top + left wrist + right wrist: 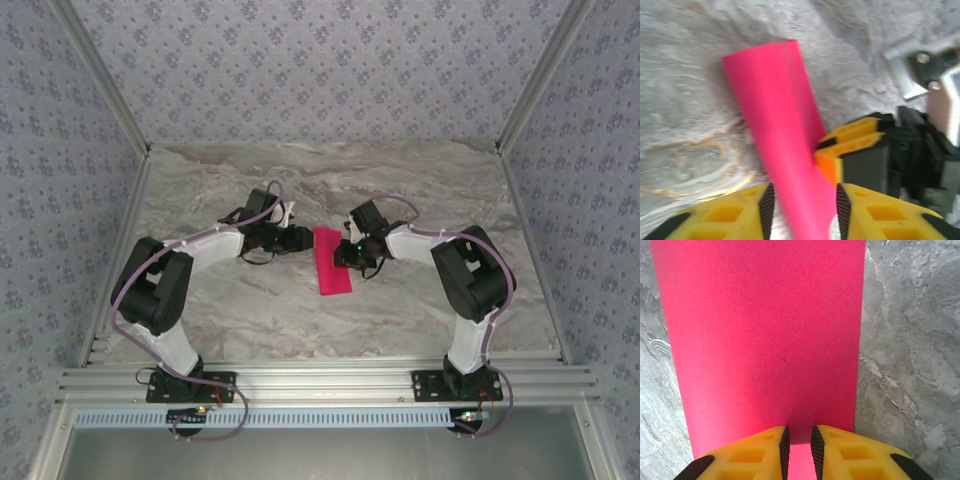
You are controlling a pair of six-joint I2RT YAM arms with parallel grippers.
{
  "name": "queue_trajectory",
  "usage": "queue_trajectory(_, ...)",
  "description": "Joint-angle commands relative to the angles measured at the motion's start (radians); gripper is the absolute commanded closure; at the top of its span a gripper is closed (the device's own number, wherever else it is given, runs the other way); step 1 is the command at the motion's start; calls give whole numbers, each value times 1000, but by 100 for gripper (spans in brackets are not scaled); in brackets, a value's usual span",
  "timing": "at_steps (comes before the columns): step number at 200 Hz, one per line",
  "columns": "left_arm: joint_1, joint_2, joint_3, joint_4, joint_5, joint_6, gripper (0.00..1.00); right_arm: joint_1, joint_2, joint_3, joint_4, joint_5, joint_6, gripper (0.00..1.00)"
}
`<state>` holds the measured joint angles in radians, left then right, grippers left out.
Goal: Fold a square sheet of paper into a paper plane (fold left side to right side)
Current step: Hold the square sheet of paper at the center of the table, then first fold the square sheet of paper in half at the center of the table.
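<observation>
Top view, paper: the square sheet of paper [333,268] lies near the middle of the table [250,320] as a narrow, doubled strip. It sits between the two grippers, so each can work one long edge.
Top view, arms: both arms reach forward with their elbows out and their wrists turned inward. The left gripper [300,240] meets the strip's far left corner, and the right gripper [347,256] sits low over its right edge.
Left wrist view, jaws: the fingers stand partly apart with the strip running between the pads. I cannot tell whether they are clamping it.
Left wrist view, fold: the strip looks rounded rather than creased, and is probably being steadied for pressing.
Right wrist view, jaws: the gap is narrow with pink paper showing through it, but the jaws are part open just above the strip, not pinching it.
</observation>
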<state>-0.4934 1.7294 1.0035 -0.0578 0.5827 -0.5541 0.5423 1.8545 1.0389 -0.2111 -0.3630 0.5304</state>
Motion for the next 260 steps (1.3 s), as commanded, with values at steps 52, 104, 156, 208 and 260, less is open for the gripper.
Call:
queue_trajectory(52,-79,114,21,113,124,-55,68,19,66,-8,-97,58,-17,75)
queue_trajectory(104,-78,151,14,34,29,-11,69,23,67,1,-116,65,-26,75)
queue_trajectory(156,-74,150,-13,-28,-34,28,70,24,76,11,-138,69,-38,75)
queue_trajectory(208,-41,81,-59,-28,-31,31,71,24,80,15,-147,70,-44,75)
queue_trajectory(260,-29,2,-46,16,39,10,71,29,80,21,-146,68,-44,75)
